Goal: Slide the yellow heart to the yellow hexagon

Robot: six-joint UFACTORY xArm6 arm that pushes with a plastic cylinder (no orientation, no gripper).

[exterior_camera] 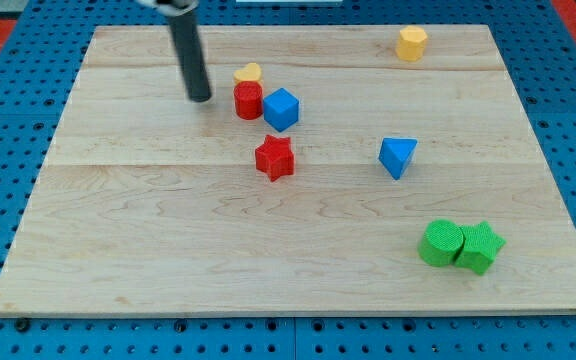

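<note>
1. Camera view: My tip (200,98) is down on the wooden board (168,250), near the view's top left. I have no hand to open or shut, just a rod, so it holds nothing.

2. The yellow heart (249,73) sits just to the right of my tip, a bit nearer the view's top. There is a small gap between them, so my tip is not touching it.

3. The red cylinder (248,100) sits right below the heart, touching it or almost. The blue cube (281,108) is pressed up beside the red one. The red star (275,157) is a little lower, on its own.

4. The yellow hexagon (412,43) is far off to the view's right, near the top edge. The way between looks clear.

5. The heart looks small, light and hard. I think it will slide easily on the smooth wood. It may also spin or slip off my tip, because its sides are curved.

6. I cannot grab it, only push. The best place to push is its left side, in the middle, so it goes right. Pushing too low may drag the red cylinder along.

7. The blue triangle (397,156), the green cylinder (439,243) and the green star (480,246) are well away.
</note>
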